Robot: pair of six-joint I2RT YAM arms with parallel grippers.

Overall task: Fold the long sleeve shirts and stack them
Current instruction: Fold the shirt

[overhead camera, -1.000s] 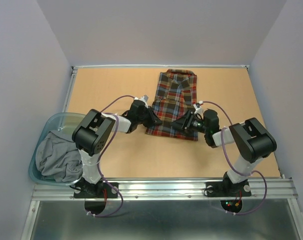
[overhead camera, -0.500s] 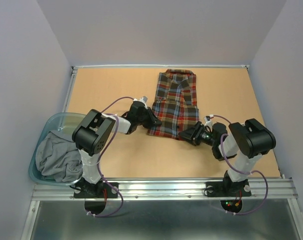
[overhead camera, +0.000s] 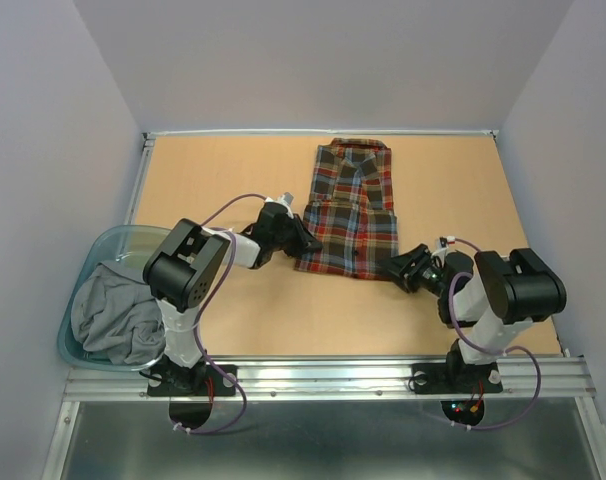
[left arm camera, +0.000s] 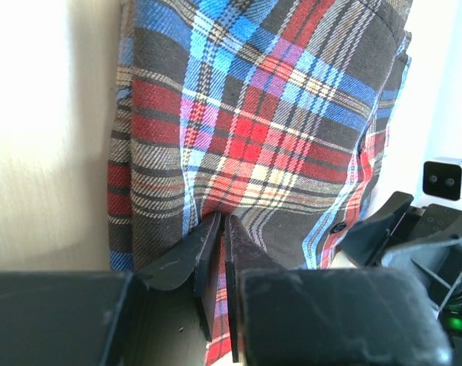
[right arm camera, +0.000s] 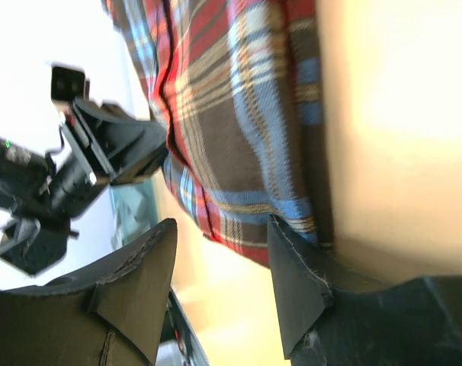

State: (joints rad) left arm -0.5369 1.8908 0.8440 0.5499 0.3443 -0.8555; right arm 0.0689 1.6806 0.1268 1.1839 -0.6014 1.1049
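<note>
No legible text or labels anywhere

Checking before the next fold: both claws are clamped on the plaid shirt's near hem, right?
No. The left claw is shut and presses on top of the plaid shirt near its left edge; the right wrist view shows the right claw open, gripping nothing.

Folded plaid shirt (overhead camera: 348, 210), flat, collar far

White links and bulky black joint housings are seen on the left arm (overhead camera: 188, 270) and right arm (overhead camera: 508, 290); a purple cable (overhead camera: 233, 203) is looped along each. Matte black wedge fingers (right arm camera: 296, 282) are fitted to the left hand (left arm camera: 219, 252) and right hand (right arm camera: 219, 244).
</note>
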